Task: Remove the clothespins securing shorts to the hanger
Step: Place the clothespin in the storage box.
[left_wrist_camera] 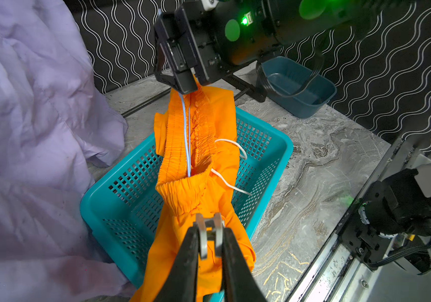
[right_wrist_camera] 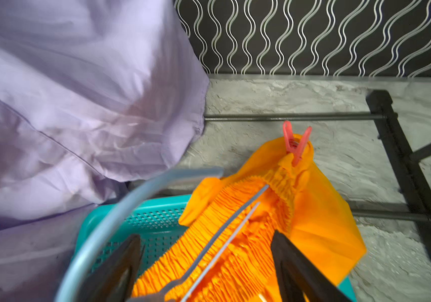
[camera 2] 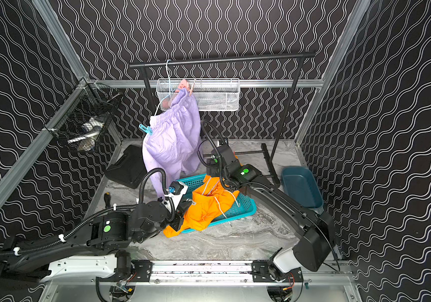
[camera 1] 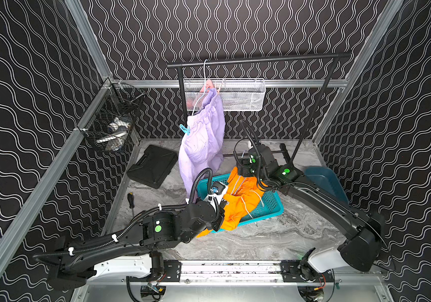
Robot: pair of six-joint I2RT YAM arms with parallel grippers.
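A grey marbled surface lies inside walls of black wallpaper with white wavy lines. A perforated teal basket sits near the middle, and a dark blue tub stands well apart from it by the right wall. A closed black case lies toward the left, with a black-handled screwdriver nearer the front. A black garment rack stands at the back. Behind it a white mesh basket hangs on the rear rail, and a black wire basket hangs on the left rail.

The drawstring shorts lie across the basket; gathered-waist shorts hang behind.
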